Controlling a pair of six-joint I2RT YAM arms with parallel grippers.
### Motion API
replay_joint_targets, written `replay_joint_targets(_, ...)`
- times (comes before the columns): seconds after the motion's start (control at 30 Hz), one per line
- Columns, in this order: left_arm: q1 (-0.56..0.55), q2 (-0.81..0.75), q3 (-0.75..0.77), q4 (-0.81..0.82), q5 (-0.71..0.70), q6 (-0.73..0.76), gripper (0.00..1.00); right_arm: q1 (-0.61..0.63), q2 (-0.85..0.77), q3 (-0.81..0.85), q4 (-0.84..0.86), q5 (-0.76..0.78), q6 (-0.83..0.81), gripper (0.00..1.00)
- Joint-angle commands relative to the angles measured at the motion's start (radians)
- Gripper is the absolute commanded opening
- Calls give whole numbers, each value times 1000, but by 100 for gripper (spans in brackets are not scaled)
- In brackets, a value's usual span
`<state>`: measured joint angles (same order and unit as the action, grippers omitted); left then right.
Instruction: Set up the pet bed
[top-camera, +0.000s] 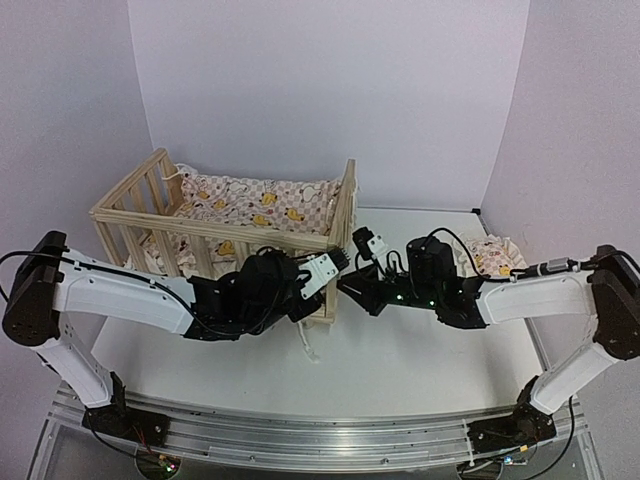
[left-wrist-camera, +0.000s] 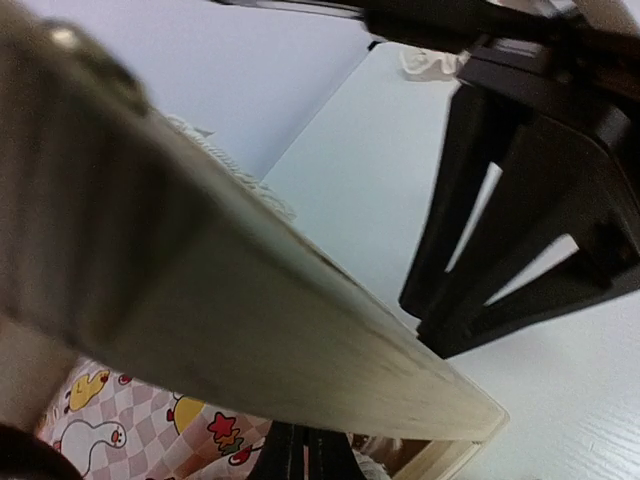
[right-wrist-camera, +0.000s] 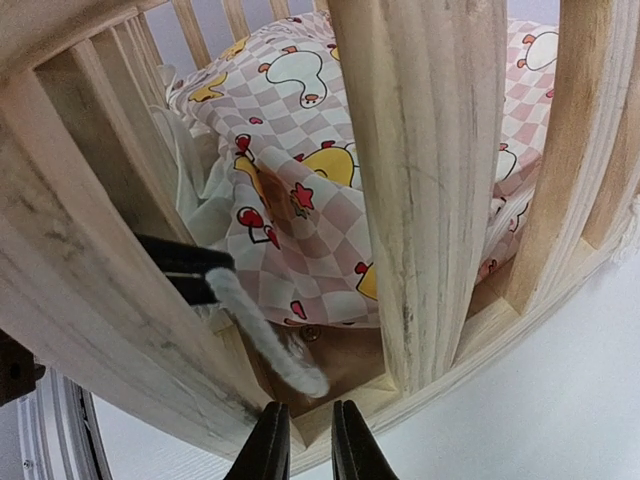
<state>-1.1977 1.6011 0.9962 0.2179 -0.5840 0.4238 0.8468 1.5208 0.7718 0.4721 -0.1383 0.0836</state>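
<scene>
The pet bed is set on the left half of the tabletop, with a checkered duck cushion laid inside. The left end effector is seen at the bed's near right corner, by the top rail. It is fully closed, and whether anything is pinched cannot be told. Just outside the end slats, the right end effector is held at about the height of the top rail, narrowly parted and empty.

White arm links, black joints (black cables)
</scene>
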Motion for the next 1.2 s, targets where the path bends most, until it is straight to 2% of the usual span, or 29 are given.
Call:
replay_joint_targets(0.0, 23, -4, 26, 123, -157, -171, 0, 13, 34, 40, 116, -115, -3, 19)
replay_joint_targets(0.13, 31, 1, -22, 212, -71, -131, 0, -7, 61, 65, 124, -139, -25, 24)
replay_joint_targets(0.23, 46, 3, -26, 217, 5, -115, 0, -11, 86, 97, 124, -123, -54, 26)
replay_joint_targets(0.37, 64, 19, -15, 212, 74, -98, 0, -11, 116, 130, 125, -148, -95, 34)
replay_joint_targets(0.5, 70, 26, -10, 206, 105, -87, 0, -11, 126, 127, 125, -152, -113, 36)
replay_joint_targets(0.53, 71, 28, -10, 206, 107, -86, 0, -11, 129, 127, 124, -149, -109, 35)
replay_joint_targets(0.57, 72, 29, -9, 205, 108, -85, 0, -11, 132, 127, 124, -144, -105, 29)
replay_joint_targets(0.63, 73, 30, -6, 204, 108, -82, 0, -11, 134, 123, 123, -118, -95, 11)
replay_joint_targets(0.67, 72, 29, -5, 202, 107, -81, 0, -11, 129, 116, 122, -96, -92, 5)
replay_joint_targets(0.73, 72, 25, -6, 198, 110, -73, 1, -11, 107, 99, 111, -41, -70, 0)
replay_joint_targets(0.77, 72, 22, -8, 194, 115, -70, 4, -11, 92, 90, 97, -15, -57, 0)
replay_joint_targets(0.97, 72, -42, -58, 137, 253, -39, 39, -11, -72, 42, -178, 130, -2, 0)
replay_joint_targets(1.07, 72, -85, -86, 99, 339, -45, 48, -12, -164, 9, -328, 196, 42, 0)
replay_joint_targets(1.17, 72, -118, -110, 73, 423, -49, 51, -12, -220, -2, -461, 197, 99, 0)
